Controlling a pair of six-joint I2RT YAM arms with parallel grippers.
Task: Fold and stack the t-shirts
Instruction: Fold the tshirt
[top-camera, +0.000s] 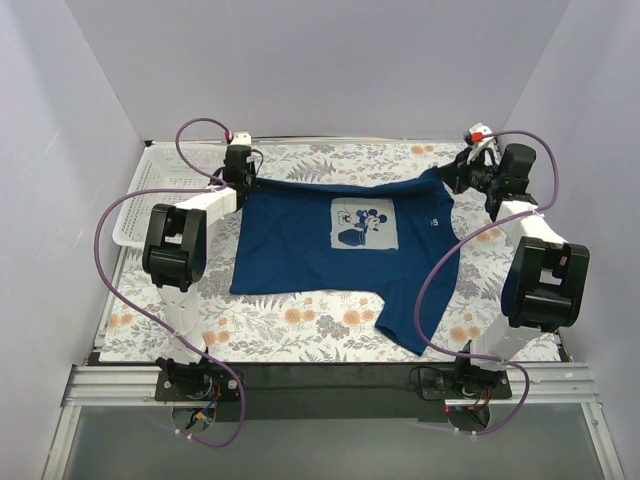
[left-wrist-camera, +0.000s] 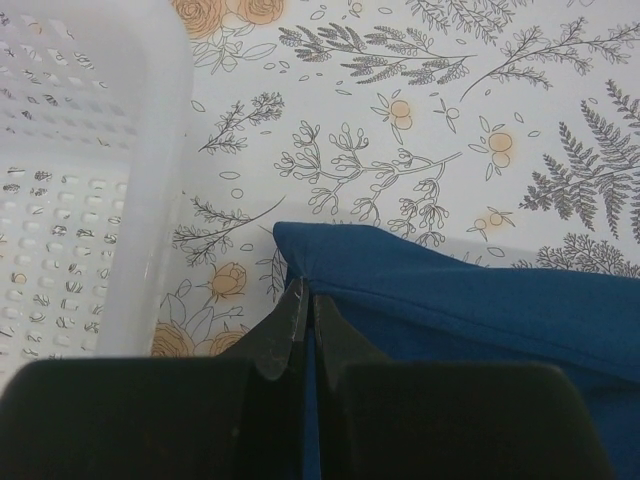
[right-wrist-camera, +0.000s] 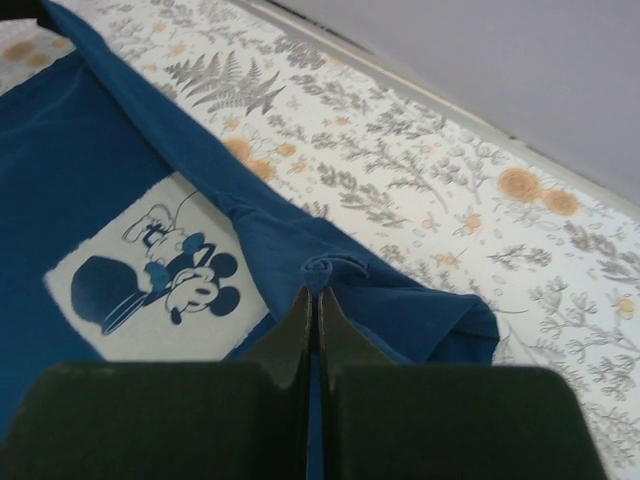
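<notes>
- Shirt status: the navy Mickey t-shirt sprawls mid-frame on the floral tablecloth, print up, one side trailing toward the lower right.
- My left gripper is clenched on its upper-left corner, just beside the white basket. My right gripper pinches a puckered bit at upper right.
- I reckon this is the spread-flat step. Next I need that trailing side straightened before any fold.

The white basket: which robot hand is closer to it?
Left. The left gripper pinches the t-shirt corner right beside the basket; the right gripper holds the opposite corner, well away.
</notes>
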